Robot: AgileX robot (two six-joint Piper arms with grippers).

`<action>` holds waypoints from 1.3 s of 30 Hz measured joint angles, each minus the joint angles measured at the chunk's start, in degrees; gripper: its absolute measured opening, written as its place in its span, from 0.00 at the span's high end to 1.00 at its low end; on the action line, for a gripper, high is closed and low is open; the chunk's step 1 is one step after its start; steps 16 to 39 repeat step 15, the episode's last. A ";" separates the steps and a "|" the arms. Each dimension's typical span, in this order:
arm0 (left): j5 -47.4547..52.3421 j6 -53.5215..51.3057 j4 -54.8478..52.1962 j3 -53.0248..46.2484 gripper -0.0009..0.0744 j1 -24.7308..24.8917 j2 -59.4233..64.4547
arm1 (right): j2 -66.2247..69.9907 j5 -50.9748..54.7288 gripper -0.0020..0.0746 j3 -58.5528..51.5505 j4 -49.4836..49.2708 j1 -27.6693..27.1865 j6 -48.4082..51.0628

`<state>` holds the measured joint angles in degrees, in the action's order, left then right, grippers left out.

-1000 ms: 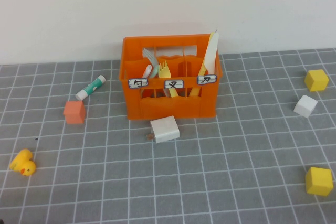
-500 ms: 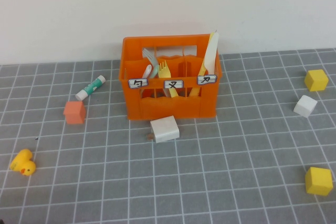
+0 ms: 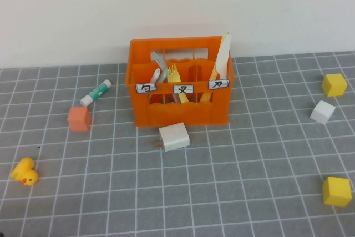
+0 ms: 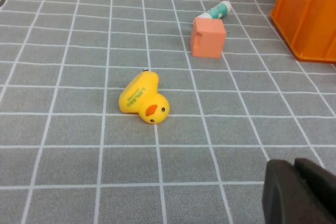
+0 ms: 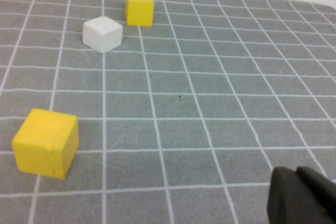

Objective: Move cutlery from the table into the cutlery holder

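Observation:
The orange cutlery holder (image 3: 180, 81) stands at the back middle of the table, with three white labels on its front. The pale yellow fork (image 3: 175, 79) stands in its middle compartment. The white knife (image 3: 221, 59) stands in its right compartment beside a long yellow knife. A grey-white fork stands in the left compartment. The holder's corner also shows in the left wrist view (image 4: 310, 14). My left gripper (image 4: 296, 190) is shut and empty, low over the near left table. My right gripper (image 5: 299, 195) is shut and empty, low over the near right table. Neither arm shows in the high view.
A white block (image 3: 174, 136) lies just in front of the holder. A salmon cube (image 3: 79, 118), a glue stick (image 3: 95, 92) and a yellow duck (image 3: 24, 171) lie on the left. Two yellow cubes (image 3: 334, 84) (image 3: 336, 191) and a white cube (image 3: 322, 111) lie on the right.

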<state>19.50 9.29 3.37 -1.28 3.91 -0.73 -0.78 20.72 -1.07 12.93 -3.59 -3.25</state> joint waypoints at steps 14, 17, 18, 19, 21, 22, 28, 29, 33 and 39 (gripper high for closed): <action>0.00 0.00 0.00 0.00 0.99 0.00 0.00 | 0.00 0.00 0.98 0.00 -10.52 0.00 11.04; 0.00 0.00 0.00 0.00 0.99 0.00 0.00 | 0.00 0.00 0.98 0.00 -10.68 0.00 11.18; 0.00 0.00 0.00 0.00 0.99 0.00 0.00 | 0.00 0.00 0.98 0.00 -10.68 0.00 11.18; 0.00 0.00 0.00 0.00 0.99 0.00 0.00 | 0.00 0.00 0.98 0.00 -10.68 0.00 11.18; 0.00 0.00 0.00 0.00 0.99 0.00 0.00 | 0.00 0.00 0.98 0.00 -10.68 0.00 11.18; 0.00 0.00 0.00 0.00 0.99 0.00 0.00 | 0.00 0.00 0.98 0.00 -10.68 0.00 11.18; 0.00 0.00 0.00 0.00 0.99 0.00 0.00 | 0.00 0.00 0.98 0.00 -10.68 0.00 11.18; 0.00 0.00 0.00 0.00 0.99 0.00 0.00 | 0.00 0.00 0.98 0.00 -10.68 0.00 11.18; 0.00 0.00 0.00 0.00 0.99 0.00 0.00 | 0.00 0.00 0.98 0.00 -10.68 0.00 11.18; 0.00 0.00 0.00 0.00 0.99 0.00 0.00 | 0.00 0.00 0.98 0.00 -10.68 0.00 11.18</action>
